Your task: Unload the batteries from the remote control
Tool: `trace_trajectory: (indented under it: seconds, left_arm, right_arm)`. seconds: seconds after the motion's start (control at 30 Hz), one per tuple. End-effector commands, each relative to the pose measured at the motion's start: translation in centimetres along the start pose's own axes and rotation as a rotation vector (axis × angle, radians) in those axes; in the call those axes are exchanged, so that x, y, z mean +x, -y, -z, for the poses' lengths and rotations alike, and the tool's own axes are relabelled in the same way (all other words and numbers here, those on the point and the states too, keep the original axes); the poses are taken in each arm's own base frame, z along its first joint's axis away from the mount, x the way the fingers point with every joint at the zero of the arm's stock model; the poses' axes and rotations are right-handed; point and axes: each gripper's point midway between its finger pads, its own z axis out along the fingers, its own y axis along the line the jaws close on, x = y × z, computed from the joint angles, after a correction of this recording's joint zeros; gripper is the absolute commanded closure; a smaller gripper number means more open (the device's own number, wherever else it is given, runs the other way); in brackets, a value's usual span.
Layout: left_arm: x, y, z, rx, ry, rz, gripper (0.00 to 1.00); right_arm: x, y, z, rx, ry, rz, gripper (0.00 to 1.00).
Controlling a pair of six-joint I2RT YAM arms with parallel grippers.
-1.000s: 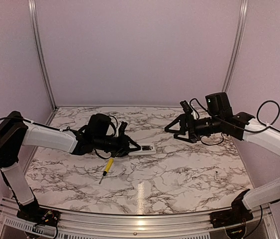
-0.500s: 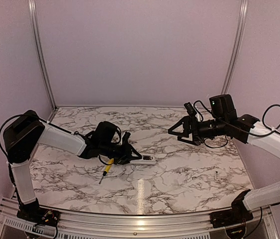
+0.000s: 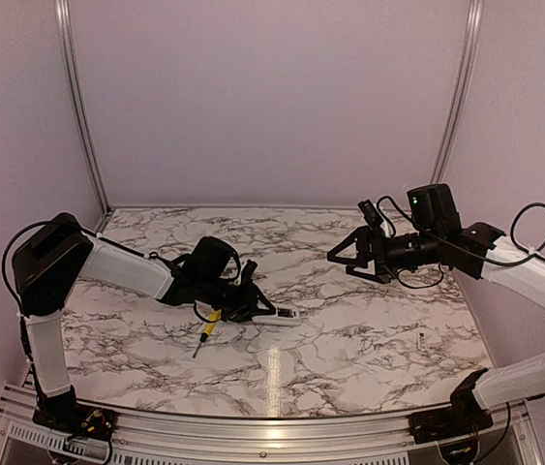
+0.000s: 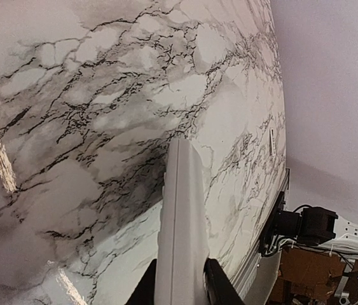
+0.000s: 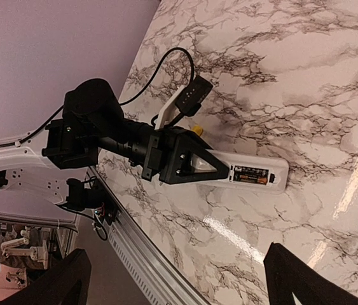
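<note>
2 white-shelled arms with black joints and looping black cables; left gripper and right gripper black.

Robot lab cell, lilac walls, aluminium posts, marble-patterned tabletop

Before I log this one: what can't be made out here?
Batteries: right wrist view, the remote control's dark recess is too small to read their labels.
Left wrist view: remote control edge-on, recess turned away.
Top view: pale speck too small to identify.
Right wrist view: right hand's fingers cut by bottom edge.
</note>
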Motion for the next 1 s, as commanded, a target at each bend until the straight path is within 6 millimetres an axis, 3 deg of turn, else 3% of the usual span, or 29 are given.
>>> trace_trajectory:
  seconds: [0.0, 0.4, 0.97]
  left_arm:
    - [1.6, -4.3, -0.9, -0.154, -0.051, 0.043, 0.93]
    - [1.2, -5.5, -0.2, -0.261, -0.052, 0.036, 0.63]
    - [-0.7, -5.5, 2.5, -0.436, -0.005, -0.036, 0.47]
  right_arm:
    - [-0.4, 0.1, 0.2, 0.015, 0.009, 0.004, 0.06]
    - [-0.3, 0.2, -0.3, 0.009, -0.018, 0.011, 0.06]
    - [-0.1, 0.2, -0.3, 0.017, -0.035, 0.033, 0.06]
